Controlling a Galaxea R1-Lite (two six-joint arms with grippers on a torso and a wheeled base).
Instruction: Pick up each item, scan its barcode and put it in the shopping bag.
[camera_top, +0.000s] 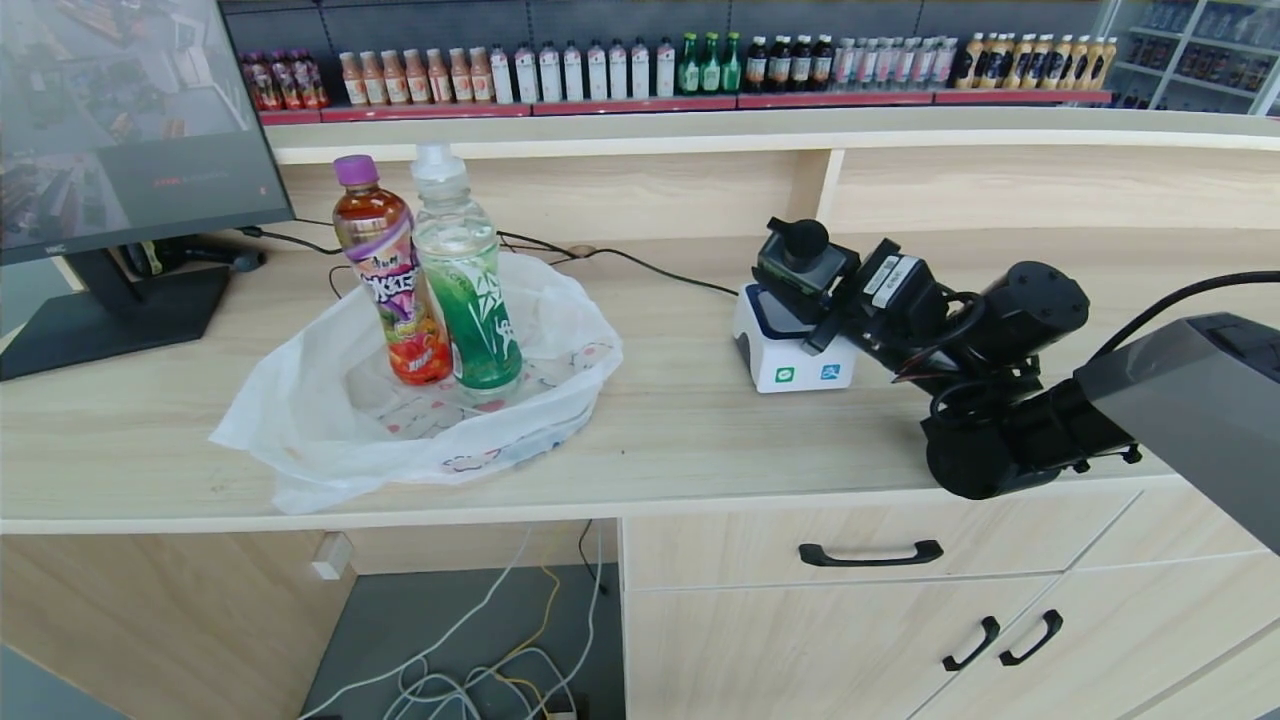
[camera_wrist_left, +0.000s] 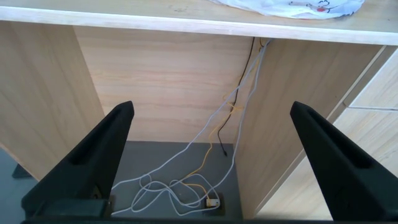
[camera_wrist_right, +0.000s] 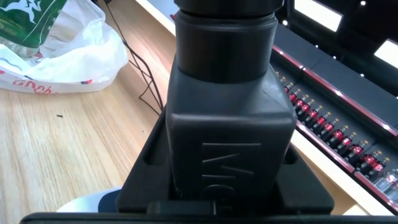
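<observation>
Black embossed container (camera_wrist_right: 230, 118) in right gripper (camera_top: 808, 278)

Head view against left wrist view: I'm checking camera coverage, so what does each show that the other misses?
Head view adds: a purple-capped bottle and a green-labelled bottle standing in the shopping bag, the scanner, and the right gripper holding a black container at it. Left wrist view adds: the left gripper, open, facing the recess under the counter. Shared: that bag, the counter and the loose cables underneath.
</observation>
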